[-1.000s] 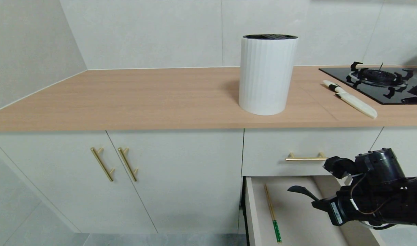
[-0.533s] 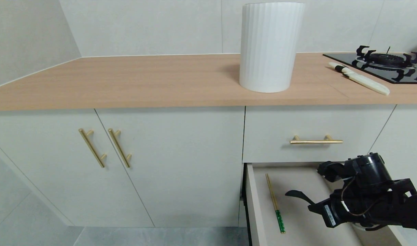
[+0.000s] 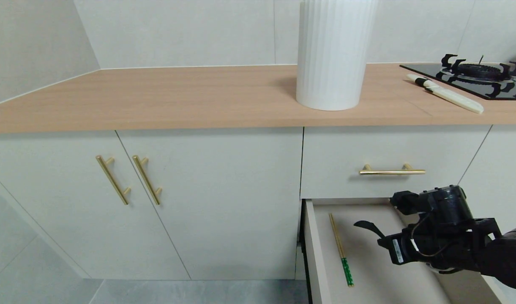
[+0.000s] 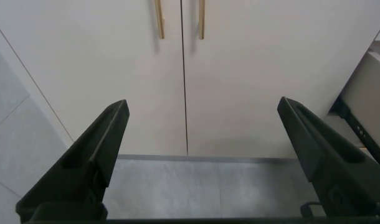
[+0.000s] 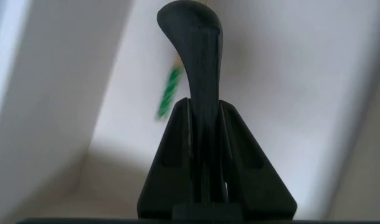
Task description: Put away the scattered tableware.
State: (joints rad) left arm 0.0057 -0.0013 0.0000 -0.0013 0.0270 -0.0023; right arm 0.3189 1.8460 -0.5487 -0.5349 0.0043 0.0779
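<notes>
While the left gripper hung before the cabinet doors, fingers wide apart, empty, chopsticks lay in the open drawer. Right gripper over the drawer beside them, fingers closed on a black spoon. Knife lay on the counter by the hob.

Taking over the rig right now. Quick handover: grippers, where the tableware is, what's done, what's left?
Left gripper: open, empty, facing the lower cabinet doors.
Right gripper: shut on a black spoon, over the open drawer.
Chopsticks: lying in the drawer, near its left wall.
Knife: lying on the countertop beside the stove, to the right of the white ribbed holder.
Done: chopsticks are in the drawer.
Left: put the spoon in the drawer and the knife away, probably into the holder; the drawer then needs closing.
</notes>
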